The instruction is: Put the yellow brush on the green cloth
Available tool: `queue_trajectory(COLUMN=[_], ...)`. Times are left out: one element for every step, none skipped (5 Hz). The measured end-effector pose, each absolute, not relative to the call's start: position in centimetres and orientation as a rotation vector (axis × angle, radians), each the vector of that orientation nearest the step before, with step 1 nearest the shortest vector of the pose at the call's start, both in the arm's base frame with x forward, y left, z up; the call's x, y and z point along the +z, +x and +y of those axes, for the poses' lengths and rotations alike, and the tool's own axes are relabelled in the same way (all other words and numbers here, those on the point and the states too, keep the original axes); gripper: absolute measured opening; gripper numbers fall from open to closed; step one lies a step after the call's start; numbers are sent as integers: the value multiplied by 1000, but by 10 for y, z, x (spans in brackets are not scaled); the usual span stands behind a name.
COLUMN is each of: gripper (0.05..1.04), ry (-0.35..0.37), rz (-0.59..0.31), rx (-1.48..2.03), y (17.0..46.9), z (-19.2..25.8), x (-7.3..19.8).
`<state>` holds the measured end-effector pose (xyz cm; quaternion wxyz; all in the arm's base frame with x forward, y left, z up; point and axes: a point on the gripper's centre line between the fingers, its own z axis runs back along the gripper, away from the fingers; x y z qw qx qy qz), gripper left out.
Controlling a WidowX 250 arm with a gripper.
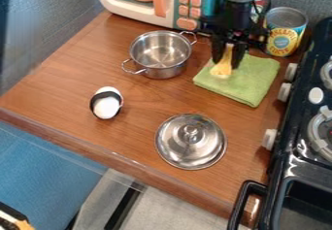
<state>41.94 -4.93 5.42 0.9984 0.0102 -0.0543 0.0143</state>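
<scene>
We see the yellow brush (224, 68) directly below the black two-finger gripper (226, 59), its upper part between the fingers and its broad end pointing down, over the near left part of the folded green cloth (250, 81). Its long axis runs down out of the grip, leaning slightly toward the left of our view, so it looks roughly in line with the fingers rather than across them. The fingers stand close on both sides of the brush, and we take them to be closed on it. We cannot tell whether the broad end touches the cloth or is just above it.

We judge this to be the final placing: the coming move wants a short lowering, if any gap remains, then a release. Let go at this steep angle, the brush could tip toward the shiny steel pot (159, 54), just left of the cloth.
</scene>
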Motion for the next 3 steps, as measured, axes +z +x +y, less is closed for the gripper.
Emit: queue_trajectory(gripper=[683, 958, 1007], ry=[10, -8, -6], rz=[-124, -134, -176], rx=[20, 11, -1], y=[422, 417, 412], z=[-51, -53, -51], x=[56, 71, 105])
